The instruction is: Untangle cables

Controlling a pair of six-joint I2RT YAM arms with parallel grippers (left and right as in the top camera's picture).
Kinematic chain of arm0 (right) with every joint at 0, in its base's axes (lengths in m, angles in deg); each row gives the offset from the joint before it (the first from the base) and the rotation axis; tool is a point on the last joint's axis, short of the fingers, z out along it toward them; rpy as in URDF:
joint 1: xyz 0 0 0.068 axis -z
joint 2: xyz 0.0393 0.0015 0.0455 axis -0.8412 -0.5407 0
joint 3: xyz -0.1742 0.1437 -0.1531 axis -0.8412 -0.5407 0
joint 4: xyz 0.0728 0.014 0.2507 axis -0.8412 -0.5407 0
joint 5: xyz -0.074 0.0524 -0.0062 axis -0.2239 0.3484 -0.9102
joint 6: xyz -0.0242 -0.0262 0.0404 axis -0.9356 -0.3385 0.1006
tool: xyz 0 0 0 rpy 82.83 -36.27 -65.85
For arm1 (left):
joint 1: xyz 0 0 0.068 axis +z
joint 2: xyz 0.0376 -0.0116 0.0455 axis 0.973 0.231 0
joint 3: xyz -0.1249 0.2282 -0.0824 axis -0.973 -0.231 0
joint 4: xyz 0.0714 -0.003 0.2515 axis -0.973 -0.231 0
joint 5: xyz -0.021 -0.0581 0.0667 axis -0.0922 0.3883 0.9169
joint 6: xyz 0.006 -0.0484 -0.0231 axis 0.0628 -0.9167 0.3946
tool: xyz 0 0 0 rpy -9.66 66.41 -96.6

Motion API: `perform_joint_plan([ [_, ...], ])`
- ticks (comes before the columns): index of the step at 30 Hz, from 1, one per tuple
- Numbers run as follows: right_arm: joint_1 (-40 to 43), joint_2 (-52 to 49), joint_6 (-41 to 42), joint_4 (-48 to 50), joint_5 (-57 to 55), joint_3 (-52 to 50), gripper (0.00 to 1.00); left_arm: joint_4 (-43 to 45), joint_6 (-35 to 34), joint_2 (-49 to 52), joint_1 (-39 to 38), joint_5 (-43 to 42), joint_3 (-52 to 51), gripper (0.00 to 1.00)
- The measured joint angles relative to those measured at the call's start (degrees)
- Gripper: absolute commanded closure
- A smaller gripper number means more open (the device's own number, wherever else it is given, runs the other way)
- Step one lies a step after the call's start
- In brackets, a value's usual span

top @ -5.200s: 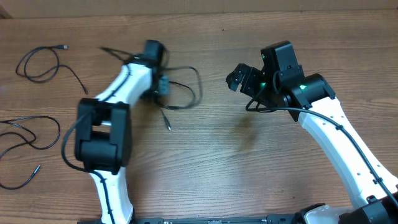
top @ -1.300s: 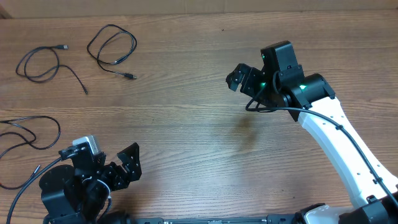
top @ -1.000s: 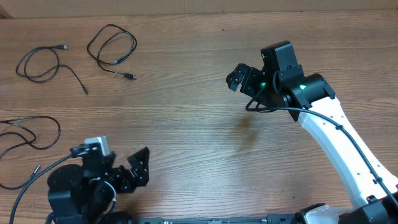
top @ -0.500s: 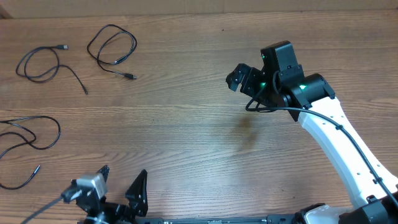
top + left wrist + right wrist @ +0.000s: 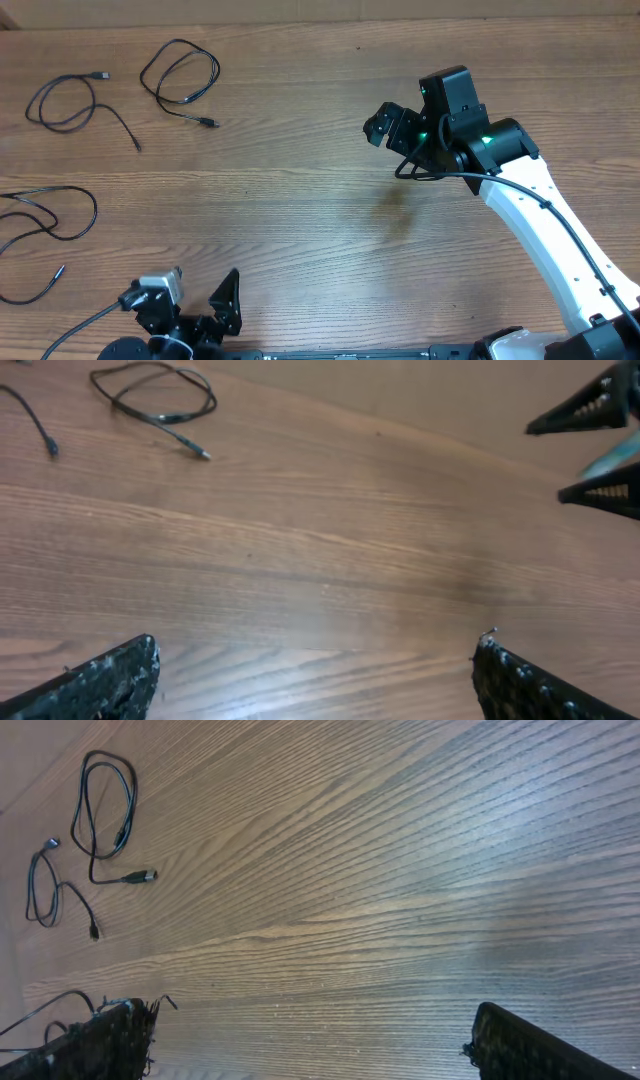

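Note:
Three thin black cables lie apart on the left of the wooden table. One is looped at the far side (image 5: 180, 75) (image 5: 150, 395) (image 5: 105, 810). A second lies left of it (image 5: 75, 100) (image 5: 55, 890). The third (image 5: 45, 225) sprawls at the left edge. My left gripper (image 5: 195, 305) (image 5: 315, 660) hangs high at the near edge, open, only bare wood between its fingers. Well clear of every cable, my right gripper (image 5: 385, 118) (image 5: 310, 1030) hangs open and empty over the right centre.
The right arm's white link (image 5: 545, 230) runs from the near right corner up to its wrist. The right gripper's fingers (image 5: 600, 450) show at the top right of the left wrist view. The table's far edge (image 5: 320, 20) runs along the top.
The left arm has pulled back from the far side to the near edge and risen high. The cable it was over now lies looped at the far left. The right arm is still.

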Motion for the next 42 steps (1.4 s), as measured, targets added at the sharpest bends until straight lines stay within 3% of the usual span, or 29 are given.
perform_joint_plan([
  [14,0.00,0.00,0.02,0.00,0.00,0.00,0.00,30.91,6.36,-0.02,-0.68,2.08,-17.77,0.00],
  [27,0.00,0.00,0.02,0.02,-0.02,0.00,0.00,49.90,14.84,-0.02,-0.68,2.25,-30.12,0.00],
  [33,0.00,0.00,0.02,0.00,-0.02,0.00,0.00,54.69,19.26,-0.02,-0.68,2.27,-34.38,0.00],
  [42,0.00,0.00,0.02,0.00,0.00,0.00,0.00,54.93,20.94,-0.02,-0.68,3.52,-36.50,0.00],
])
